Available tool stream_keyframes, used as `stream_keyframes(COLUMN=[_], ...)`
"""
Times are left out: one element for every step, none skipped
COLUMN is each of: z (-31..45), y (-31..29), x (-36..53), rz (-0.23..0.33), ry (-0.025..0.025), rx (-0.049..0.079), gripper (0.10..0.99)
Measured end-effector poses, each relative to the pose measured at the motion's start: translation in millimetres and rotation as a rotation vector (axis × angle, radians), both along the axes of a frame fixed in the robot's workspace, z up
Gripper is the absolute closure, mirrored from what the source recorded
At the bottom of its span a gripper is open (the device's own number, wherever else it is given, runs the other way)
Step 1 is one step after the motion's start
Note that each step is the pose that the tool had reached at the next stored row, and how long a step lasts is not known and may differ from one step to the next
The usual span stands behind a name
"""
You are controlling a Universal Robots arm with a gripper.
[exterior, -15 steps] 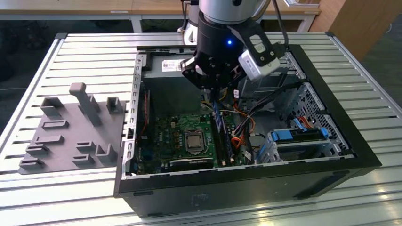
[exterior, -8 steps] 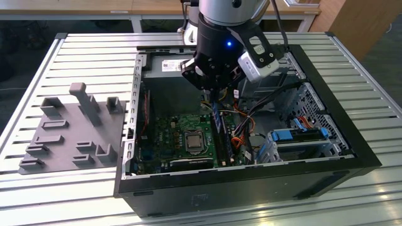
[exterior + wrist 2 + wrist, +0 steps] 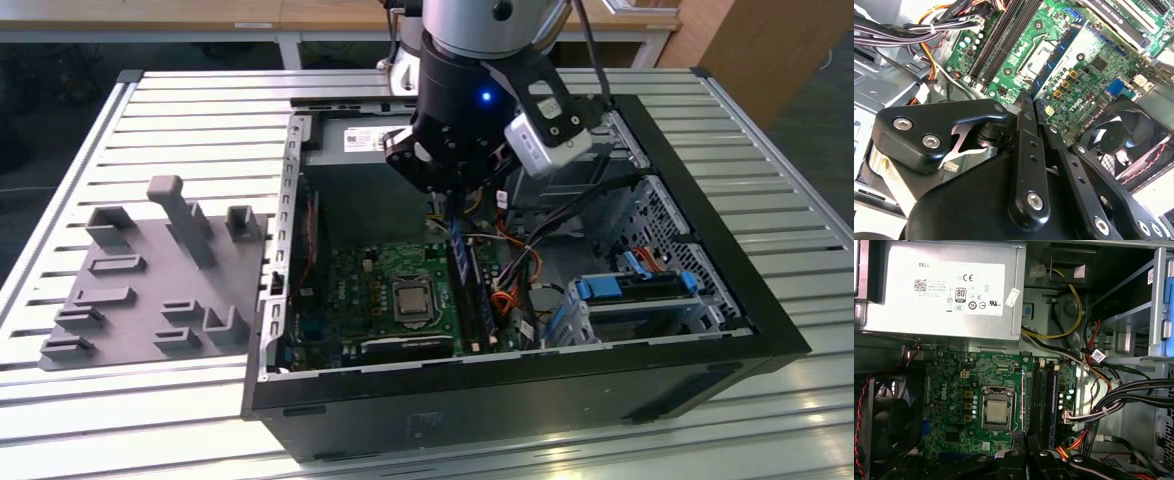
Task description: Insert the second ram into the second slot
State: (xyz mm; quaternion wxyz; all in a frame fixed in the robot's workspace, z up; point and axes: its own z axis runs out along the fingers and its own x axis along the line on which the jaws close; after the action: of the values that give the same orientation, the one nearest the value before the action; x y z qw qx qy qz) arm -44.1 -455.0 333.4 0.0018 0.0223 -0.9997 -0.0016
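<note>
Table (image 3: 160,120): slatted metal, carrying the open computer case (image 3: 507,410).
Motherboard (image 3: 949,380): green, flat on the case floor, with the processor socket (image 3: 996,410) near its middle.
Gripper (image 3: 451,213): down inside the case, fingers drawn narrow and, as far as I can judge, pinching the second ram.
Second ram (image 3: 463,270): a blue stick reaching out from the fingertips. In the first wrist view it is edge-on, a thin line, seemingly held above the board.
Memory slots (image 3: 1041,400): a dark parallel bank just beside the socket. I cannot tell which one is the second.
Step in hand: probably lining the stick up over the bank; it is not yet seated.
Next move calls for: the stick's edge parallel to the chosen slot and centred over it, and an even, straight press. A tilt would likely jam one end.
</note>
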Motion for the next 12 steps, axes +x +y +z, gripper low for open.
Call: stream_keyframes(z=[-0.3, -0.6, -0.9, -1.2, -1.5, -1.8, -2.1, -2.4, -2.7, -3.1, -3.4, -3.7], y=[0.0, 0.0, 0.0, 0.0, 0.0, 0.0, 0.0, 0.0, 0.0, 0.0, 0.0, 0.0], x=[0.0, 0.0, 0.0, 0.0, 0.0, 0.0, 0.0, 0.0, 0.0, 0.0, 0.0, 0.0], rz=[0.000, 0.000, 0.000, 0.000, 0.000, 0.000, -0.001, -0.001, -0.001, -0.001, -0.001, -0.001], ry=[0.0002, 0.0004, 0.0007, 0.0009, 0.0010, 0.0012, 0.0014, 0.0016, 0.0019, 0.0021, 0.0023, 0.0026], rx=[0.000, 0.000, 0.000, 0.000, 0.000, 0.000, 0.000, 0.000, 0.000, 0.000, 0.000, 0.000], gripper=[0.949, 0.949, 0.949, 0.949, 0.949, 0.949, 0.949, 0.949, 0.949, 0.949, 0.949, 0.949])
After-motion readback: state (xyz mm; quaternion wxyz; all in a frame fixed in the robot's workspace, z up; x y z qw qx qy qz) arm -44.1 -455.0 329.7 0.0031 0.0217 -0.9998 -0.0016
